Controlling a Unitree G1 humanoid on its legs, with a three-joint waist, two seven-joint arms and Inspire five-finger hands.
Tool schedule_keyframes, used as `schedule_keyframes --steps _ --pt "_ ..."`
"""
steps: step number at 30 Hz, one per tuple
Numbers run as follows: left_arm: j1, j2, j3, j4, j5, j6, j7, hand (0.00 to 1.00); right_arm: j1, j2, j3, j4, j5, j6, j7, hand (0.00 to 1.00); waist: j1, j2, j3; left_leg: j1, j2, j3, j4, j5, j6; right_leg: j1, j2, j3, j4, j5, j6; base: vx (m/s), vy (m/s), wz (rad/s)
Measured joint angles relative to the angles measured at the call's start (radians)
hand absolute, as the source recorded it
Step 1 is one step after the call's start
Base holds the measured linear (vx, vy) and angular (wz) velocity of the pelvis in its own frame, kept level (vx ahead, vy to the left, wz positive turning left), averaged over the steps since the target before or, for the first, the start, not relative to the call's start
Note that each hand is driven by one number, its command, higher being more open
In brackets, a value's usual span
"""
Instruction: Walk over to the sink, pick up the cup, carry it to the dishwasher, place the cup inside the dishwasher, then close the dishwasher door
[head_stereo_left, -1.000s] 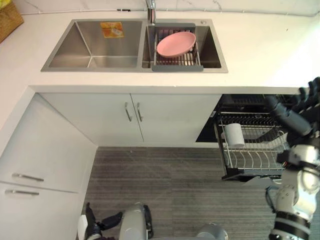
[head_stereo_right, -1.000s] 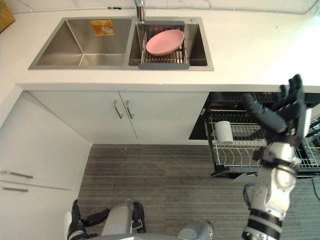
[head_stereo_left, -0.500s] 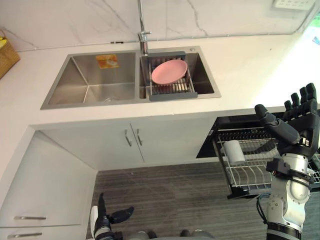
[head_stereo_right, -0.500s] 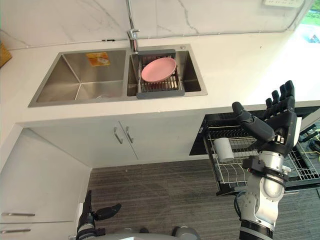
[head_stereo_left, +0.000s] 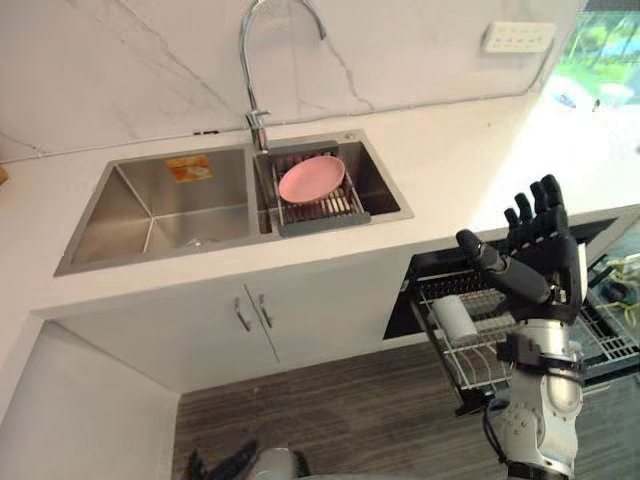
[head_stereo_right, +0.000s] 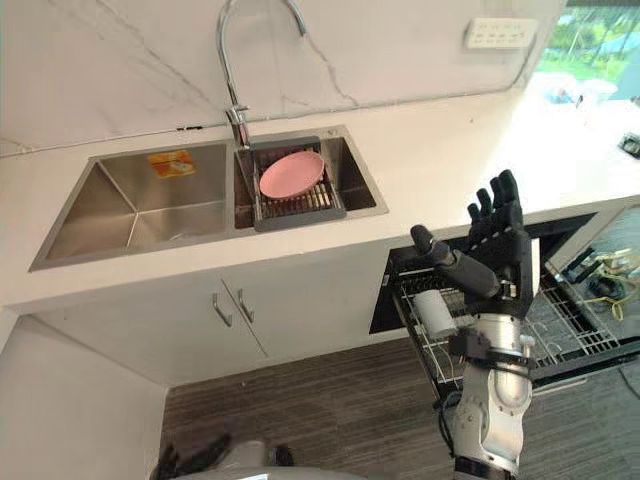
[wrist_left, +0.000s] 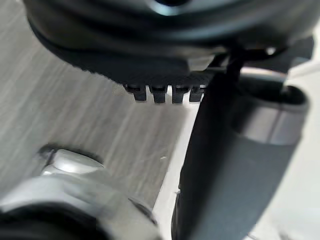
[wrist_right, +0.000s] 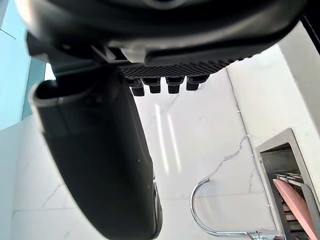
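Note:
A white cup (head_stereo_left: 455, 318) lies on its side in the wire rack (head_stereo_left: 470, 355) of the open dishwasher, under the counter to the right of the sink (head_stereo_left: 150, 215). My right hand (head_stereo_left: 545, 262) is raised above and just right of the cup, open, fingers straight up and thumb spread, holding nothing. Its wrist view shows the thumb (wrist_right: 100, 160) and straight fingers against the marble wall. My left hand (head_stereo_left: 225, 465) hangs low over the floor, open and holding nothing, its thumb (wrist_left: 220, 165) seen close in its wrist view.
A pink plate (head_stereo_left: 311, 178) rests on a drain rack (head_stereo_left: 322, 214) in the sink's right basin, below a tall faucet (head_stereo_left: 255, 60). White cabinet doors (head_stereo_left: 300, 320) stand under the sink. A wall socket (head_stereo_left: 517, 37) sits at the back right. Grey plank floor lies in front.
The whole picture has shifted: the camera now looks higher and takes in the wall and faucet. My right hand stays raised and open over the rack; the cup has not moved.

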Motion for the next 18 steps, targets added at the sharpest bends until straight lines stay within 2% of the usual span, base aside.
schedule_keyframes --steps 2,3,4,5,9,11,13,14,15,16,17,18 --pt "-0.002 -0.011 0.026 -0.002 -0.029 -0.004 -0.027 1.00 -0.009 -0.002 0.021 -0.034 0.003 0.000 0.015 1.00 0.006 0.012 0.027 -0.068 0.032 -0.005 0.160 -0.015 -0.027 0.012 0.001 0.007 -0.012 0.003 0.003 0.06 0.165 -0.08" --pt "0.001 -0.039 0.047 0.002 -0.067 -0.008 -0.039 1.00 -0.034 -0.017 0.047 -0.032 0.011 0.007 0.045 1.00 0.016 0.036 0.033 -0.094 0.039 -0.044 0.124 -0.029 -0.046 0.021 0.008 0.024 0.002 0.000 0.027 0.03 0.201 -0.27" --pt "0.005 -0.041 0.041 0.009 -0.078 -0.004 -0.044 1.00 -0.043 -0.022 0.057 -0.029 0.012 0.009 0.056 1.00 0.019 0.041 0.034 -0.080 0.036 -0.034 0.113 -0.023 0.025 0.023 0.006 0.035 0.012 -0.008 0.040 0.04 0.152 -0.40" --pt "0.008 -0.035 0.040 0.018 -0.087 0.003 -0.048 1.00 -0.046 -0.027 0.074 -0.028 0.012 0.011 0.074 1.00 0.029 0.031 0.032 -0.054 0.021 -0.011 0.099 -0.028 0.042 0.023 -0.012 0.059 0.035 -0.022 0.048 0.08 0.134 -0.25" --pt "-0.001 -0.030 0.042 0.035 -0.095 0.008 -0.045 1.00 -0.068 -0.065 0.069 -0.034 0.050 0.011 0.101 1.00 0.026 0.019 0.018 -0.051 -0.024 0.010 0.112 -0.076 0.065 0.021 -0.071 0.071 0.063 -0.063 0.082 0.12 0.142 -0.06" --pt "-0.002 -0.022 0.042 0.039 -0.094 0.008 -0.038 1.00 -0.068 -0.072 0.046 -0.033 0.049 0.012 0.099 1.00 0.027 0.004 -0.016 -0.044 -0.064 0.021 0.092 -0.097 0.080 0.019 -0.105 0.065 0.078 -0.072 0.099 0.19 0.129 0.06" --pt "-0.012 -0.020 0.041 0.050 -0.053 0.008 -0.019 1.00 -0.068 -0.091 0.028 -0.029 0.048 0.014 0.091 1.00 0.026 0.003 -0.032 -0.006 -0.099 0.019 0.028 -0.095 0.096 -0.051 -0.133 0.085 0.234 -0.073 0.105 0.22 0.125 0.10" --pt "-0.019 -0.013 0.039 0.048 -0.029 0.005 -0.014 1.00 -0.068 -0.094 0.022 -0.029 0.049 0.019 0.078 1.00 0.024 -0.007 -0.034 0.043 -0.126 0.018 -0.039 -0.075 0.111 -0.142 -0.158 0.110 0.446 -0.063 0.116 0.22 0.113 0.08" --pt "-0.022 0.002 0.038 0.045 -0.005 0.004 -0.005 1.00 -0.069 -0.094 0.023 -0.026 0.049 0.023 0.068 1.00 0.021 -0.026 -0.032 0.099 -0.155 0.011 -0.096 -0.064 0.126 -0.243 -0.193 0.121 0.667 -0.004 0.094 0.28 0.123 0.11" --pt "-0.021 0.009 0.034 0.041 0.007 0.004 0.003 1.00 -0.070 -0.094 0.025 -0.019 0.049 0.024 0.066 1.00 0.015 -0.033 -0.033 0.129 -0.168 0.003 -0.121 -0.061 0.132 -0.283 -0.210 0.120 0.760 0.031 0.067 0.28 0.056 0.21" --pt "-0.019 0.024 0.009 0.033 0.021 0.006 0.021 1.00 -0.070 -0.095 0.029 -0.004 0.049 0.030 0.061 1.00 0.007 -0.044 -0.029 0.188 -0.179 -0.013 -0.166 -0.054 0.147 -0.337 -0.224 0.104 0.881 0.022 0.044 0.30 0.035 0.28" --pt "-0.021 0.028 -0.015 0.026 0.027 0.012 0.038 1.00 -0.070 -0.096 0.032 0.011 0.049 0.031 0.058 1.00 -0.003 -0.039 -0.033 0.232 -0.168 -0.025 -0.200 -0.043 0.135 -0.381 -0.214 0.069 0.895 -0.001 0.022 0.30 0.026 0.27"
